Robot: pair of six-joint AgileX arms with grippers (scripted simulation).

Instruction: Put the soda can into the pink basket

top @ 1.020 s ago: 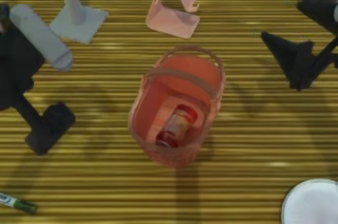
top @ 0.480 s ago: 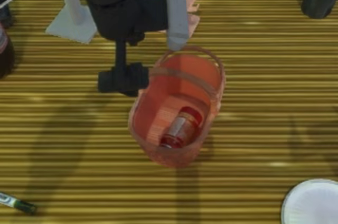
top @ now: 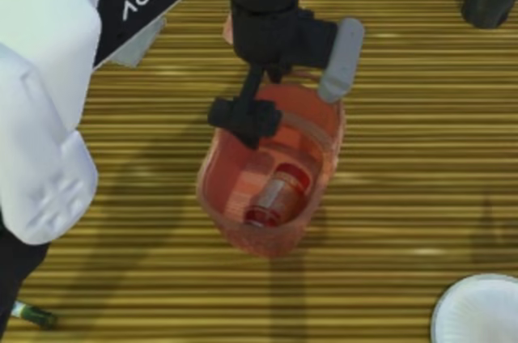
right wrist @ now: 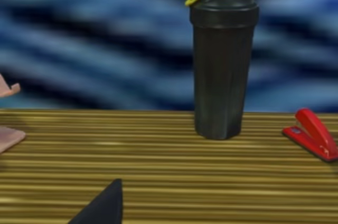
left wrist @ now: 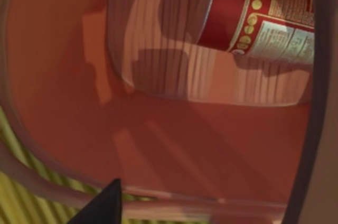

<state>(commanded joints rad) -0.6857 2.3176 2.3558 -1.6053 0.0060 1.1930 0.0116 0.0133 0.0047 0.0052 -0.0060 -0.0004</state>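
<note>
The left pincer has swung in over the basket, its fingers' state untellable, while the can stays lying inside, so the placing looks done; the right arm is parked.

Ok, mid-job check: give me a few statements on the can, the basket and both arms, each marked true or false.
1. The soda can lies on its side inside the pink basket. True.
2. The left gripper is gripping the can. False: it hangs over the basket's far end, apart from the can.
3. The basket has tipped over. False: it sits upright, its handle arching across the opening.
4. The right wrist view shows a dark shaker bottle and a red stapler on the table. True.
5. A white plate sits at the table's near right corner. True.
</note>
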